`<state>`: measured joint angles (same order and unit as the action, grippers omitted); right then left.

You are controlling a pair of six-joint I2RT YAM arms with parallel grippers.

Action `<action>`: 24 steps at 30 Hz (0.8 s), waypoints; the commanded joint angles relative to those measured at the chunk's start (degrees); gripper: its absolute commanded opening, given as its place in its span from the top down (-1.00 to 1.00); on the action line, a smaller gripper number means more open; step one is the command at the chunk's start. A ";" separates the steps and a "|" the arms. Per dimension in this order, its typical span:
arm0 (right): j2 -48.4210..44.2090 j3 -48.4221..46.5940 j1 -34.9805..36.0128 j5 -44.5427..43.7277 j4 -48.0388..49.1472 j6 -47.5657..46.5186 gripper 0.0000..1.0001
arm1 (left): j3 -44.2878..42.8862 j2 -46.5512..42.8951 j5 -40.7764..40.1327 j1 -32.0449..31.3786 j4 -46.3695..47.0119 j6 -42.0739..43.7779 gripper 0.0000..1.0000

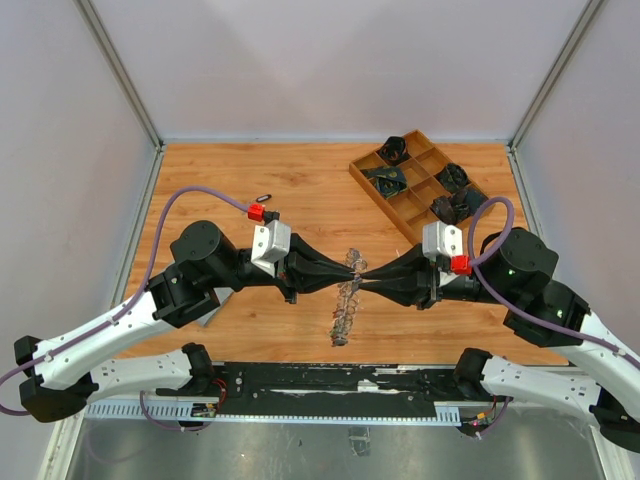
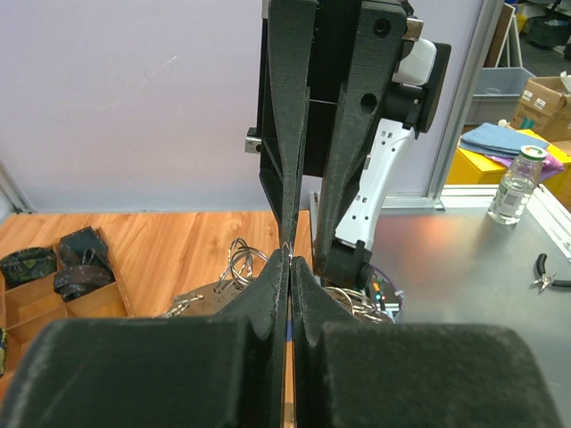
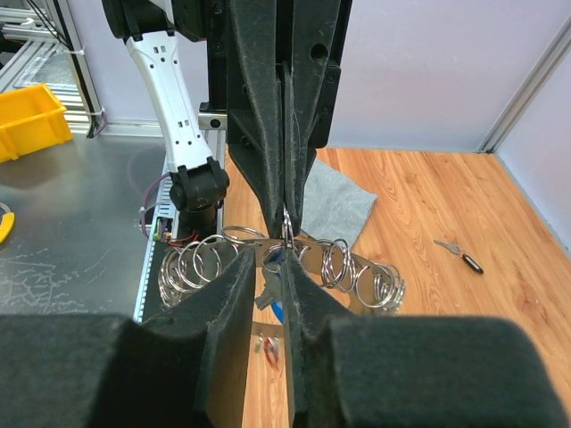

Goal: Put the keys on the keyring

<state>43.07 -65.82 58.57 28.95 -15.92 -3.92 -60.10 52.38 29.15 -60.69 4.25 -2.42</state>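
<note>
Top external: arms meet tip-to-tip over the keyring [image 1: 344,305]; left end effector [image 1: 351,268] closed, right end effector [image 1: 367,272] unclear.

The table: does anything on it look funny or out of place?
One small key lies all alone on the wood, far from the tangle of rings in the middle. A grey cloth also sits partly under the left arm.

Pinched left tool [image 1: 347,268] tip-to-tip with right tool [image 1: 364,270]

between jaws: hidden | tray [image 1: 408,208] contents: dark, unclear | far object [image 1: 264,197]: too small
</note>
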 commanded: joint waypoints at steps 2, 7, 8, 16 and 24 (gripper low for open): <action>0.15 -0.80 0.94 -1.20 3.29 -0.60 0.60 | -0.61 0.10 1.33 -0.44 3.92 -0.23 0.99; -0.36 -0.70 0.94 -2.64 2.84 -0.82 0.59 | -0.64 0.00 1.02 -0.46 3.85 -0.13 0.99; -0.48 -0.68 0.94 -2.85 2.87 -0.82 0.60 | -0.59 0.00 1.00 -0.47 3.84 -0.08 0.99; -1.12 -0.61 0.94 -4.68 2.92 -0.76 0.57 | -0.70 0.00 0.83 -0.43 3.73 -0.07 0.99; 0.24 -1.37 0.94 -1.39 2.06 -0.21 0.58 | -0.71 0.09 0.90 -0.45 3.83 -0.07 0.99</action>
<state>42.61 -65.82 58.57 25.61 -15.14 -4.12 -60.10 52.77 29.65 -60.73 4.23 -2.42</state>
